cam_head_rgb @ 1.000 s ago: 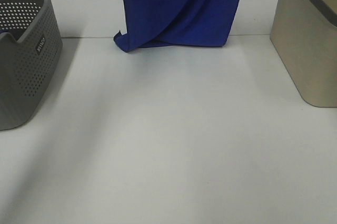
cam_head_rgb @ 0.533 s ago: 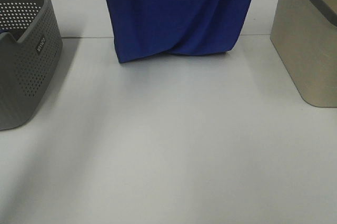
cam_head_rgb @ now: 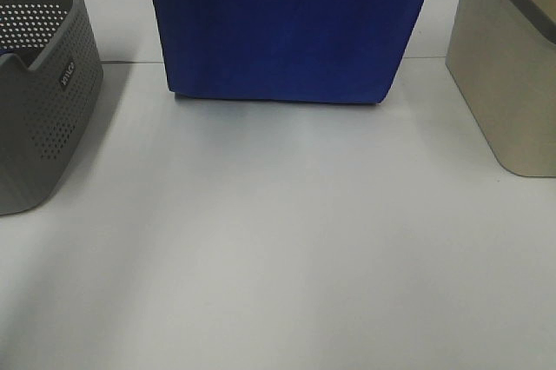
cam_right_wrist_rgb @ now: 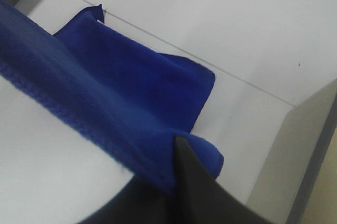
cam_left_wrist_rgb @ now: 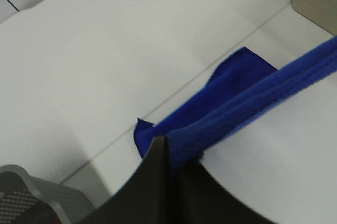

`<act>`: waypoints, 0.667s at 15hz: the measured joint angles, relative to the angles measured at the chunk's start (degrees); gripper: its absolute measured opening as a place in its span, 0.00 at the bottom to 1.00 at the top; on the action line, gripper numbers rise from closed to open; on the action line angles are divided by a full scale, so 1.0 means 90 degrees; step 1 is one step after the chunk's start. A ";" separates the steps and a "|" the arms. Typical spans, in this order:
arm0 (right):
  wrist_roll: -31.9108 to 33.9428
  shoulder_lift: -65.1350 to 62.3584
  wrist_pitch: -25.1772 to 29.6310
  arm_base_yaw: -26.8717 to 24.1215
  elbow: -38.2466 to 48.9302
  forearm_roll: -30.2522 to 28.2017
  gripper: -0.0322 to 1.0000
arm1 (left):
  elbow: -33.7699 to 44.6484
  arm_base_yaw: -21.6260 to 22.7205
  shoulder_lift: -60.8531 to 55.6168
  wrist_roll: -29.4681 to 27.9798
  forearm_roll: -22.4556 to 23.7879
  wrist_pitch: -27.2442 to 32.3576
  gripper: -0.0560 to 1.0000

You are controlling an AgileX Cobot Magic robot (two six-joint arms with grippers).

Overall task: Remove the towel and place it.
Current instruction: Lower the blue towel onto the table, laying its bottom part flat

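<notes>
The royal-blue towel [cam_head_rgb: 278, 27] is hanging as a broad flat sheet over the far middle of the white table [cam_head_rgb: 278, 257], its top edge running out of the high camera's view. Its lower edge is lying straight across near the table's back seam, and from the wrist cameras the bottom part appears to be resting on the surface there. It is sitting between the two containers and well apart from both: the grey perforated basket [cam_head_rgb: 43, 101] is standing at the left edge and the beige bin [cam_head_rgb: 512, 75] at the right.

The left gripper [cam_left_wrist_rgb: 168, 153] is pinching the towel's stitched upper hem, its dark fingers pressed together on the cloth, with the hem stretching taut away from it towards the other arm. The right gripper [cam_right_wrist_rgb: 174, 176] is doing the same at the opposite end, its fingers closed tight on the corner of the hem, a small fold of blue plush bulging just beside the grip
</notes>
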 joint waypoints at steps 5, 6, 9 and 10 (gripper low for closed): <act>0.0000 -0.0929 0.0000 0.0057 0.1687 0.0210 0.05 | 0.3425 -0.0076 -0.1865 0.0000 -0.0363 -0.0038 0.05; 0.0000 -0.1171 0.0000 0.0064 0.2114 0.0293 0.05 | 0.4036 -0.0076 -0.2196 0.0000 -0.0471 -0.0057 0.05; 0.0006 -0.1833 -0.0006 0.0070 0.3266 0.0369 0.05 | 0.5341 -0.0076 -0.2992 0.0006 -0.0879 -0.0102 0.05; 0.0013 -0.2126 0.0000 0.0070 0.3731 0.0395 0.05 | 0.5889 -0.0076 -0.3234 0.0006 -0.1063 -0.0102 0.05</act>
